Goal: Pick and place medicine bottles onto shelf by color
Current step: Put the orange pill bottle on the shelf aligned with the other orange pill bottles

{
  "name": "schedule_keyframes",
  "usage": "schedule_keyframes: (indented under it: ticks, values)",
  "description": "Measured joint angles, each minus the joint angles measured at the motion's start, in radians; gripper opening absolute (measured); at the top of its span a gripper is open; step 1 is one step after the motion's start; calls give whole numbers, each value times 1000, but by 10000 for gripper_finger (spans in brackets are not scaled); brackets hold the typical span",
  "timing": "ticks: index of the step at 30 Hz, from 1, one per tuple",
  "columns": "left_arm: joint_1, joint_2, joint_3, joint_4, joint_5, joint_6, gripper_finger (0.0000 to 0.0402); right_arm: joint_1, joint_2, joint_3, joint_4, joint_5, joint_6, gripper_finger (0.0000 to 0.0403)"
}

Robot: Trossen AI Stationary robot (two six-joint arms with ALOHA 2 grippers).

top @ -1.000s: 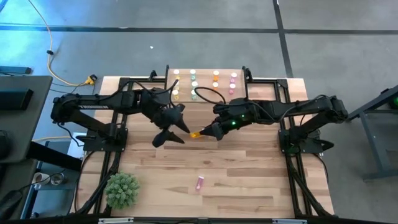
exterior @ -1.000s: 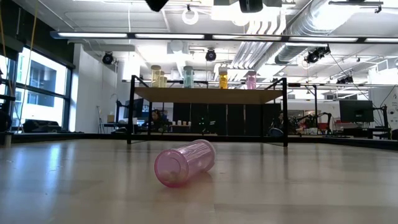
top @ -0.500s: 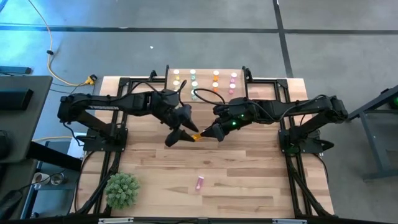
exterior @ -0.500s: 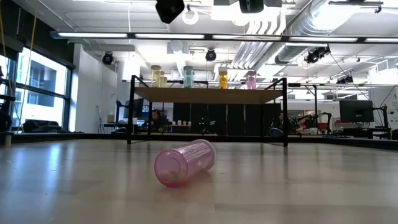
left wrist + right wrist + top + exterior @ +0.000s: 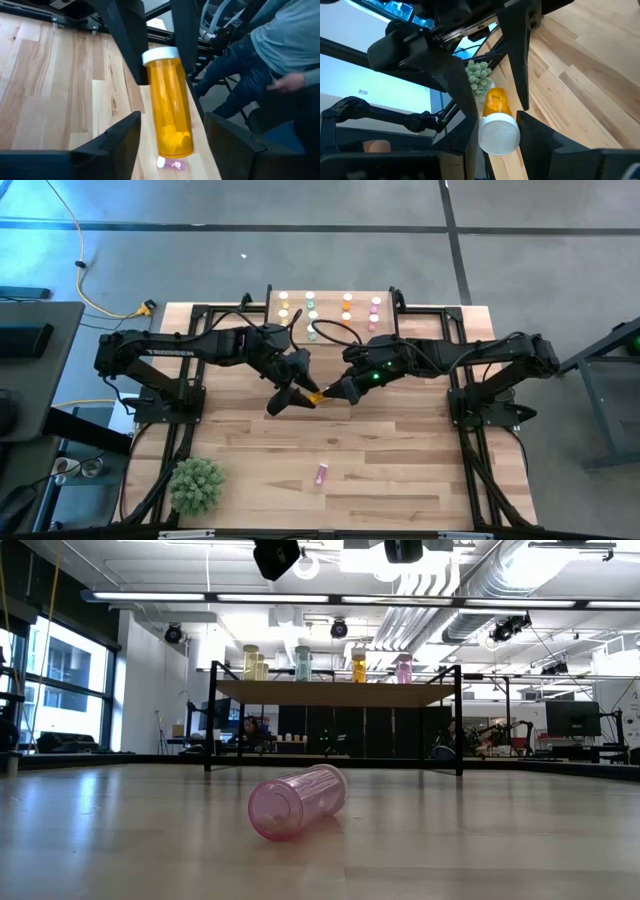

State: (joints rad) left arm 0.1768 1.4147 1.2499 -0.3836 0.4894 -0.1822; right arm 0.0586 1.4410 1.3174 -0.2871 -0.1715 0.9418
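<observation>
Above the middle of the worktop (image 5: pixel 400 440), the right hand (image 5: pixel 330 394) was clamped on the orange bottle (image 5: pixel 167 112) near its cap, offering the free end to the left hand (image 5: pixel 300 394), whose fingers stood apart around it, seemingly for a handover. The shelf (image 5: pixel 330 330) already carried sorted bottles; a pink bottle (image 5: pixel 296 801) lay loose nearer the front.

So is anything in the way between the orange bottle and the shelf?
No loose thing that I can see. The orange bottle is held up above the table in the right hand, with the open left hand around it. Only the robot's own arms lie between it and the shelf.
</observation>
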Motion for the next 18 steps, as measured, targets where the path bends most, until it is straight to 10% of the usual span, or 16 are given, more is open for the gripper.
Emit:
schedule_keyframes:
  ticks: [18]
  values:
    - [0,0,0,-1,-3,-1,94,0,0,0,-1,4,0,105]
